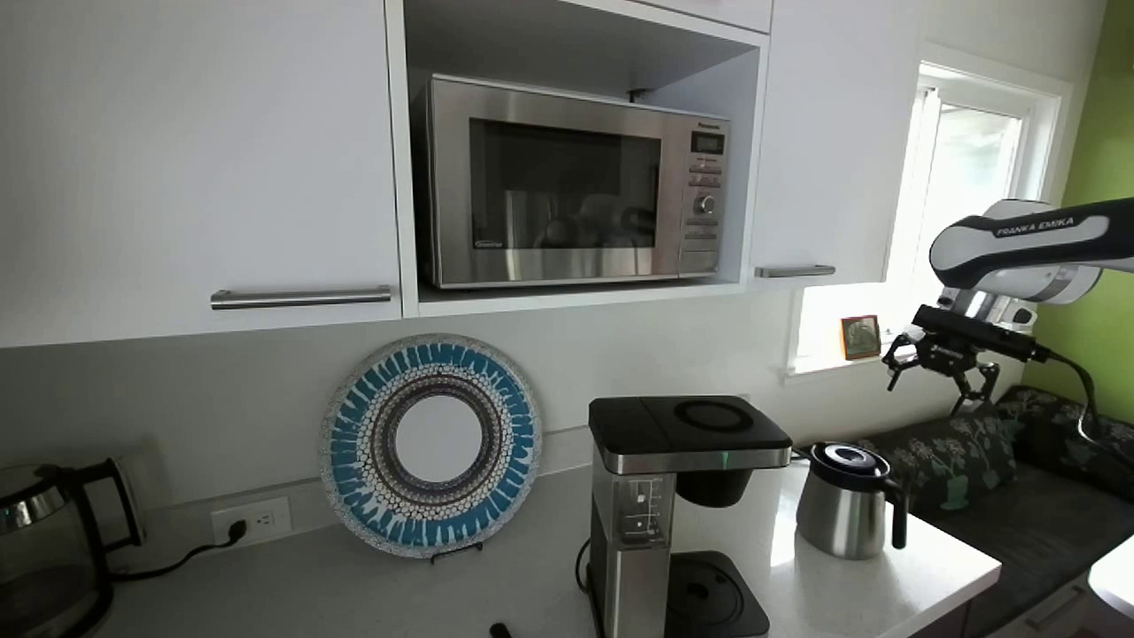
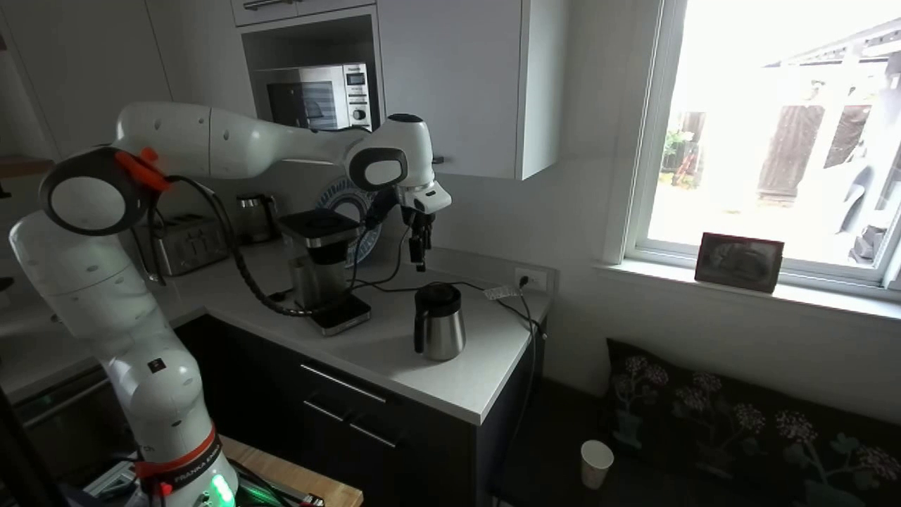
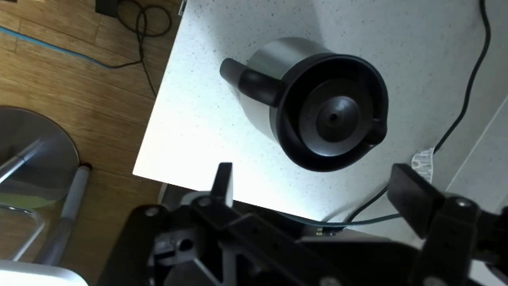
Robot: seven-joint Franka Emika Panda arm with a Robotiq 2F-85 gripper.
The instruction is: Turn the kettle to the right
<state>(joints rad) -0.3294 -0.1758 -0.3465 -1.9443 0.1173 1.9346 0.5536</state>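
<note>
Steel kettle upright on the counter, near its corner; claw spread wide, holding nothing.
Handle points toward the front side. Jaws sit higher than the kettle, apart from it. Coffee machine nearby, same counter; black cord runs between kettle and wall. From here I see a framed picture on the windowsill, pale cup lower down.
</note>
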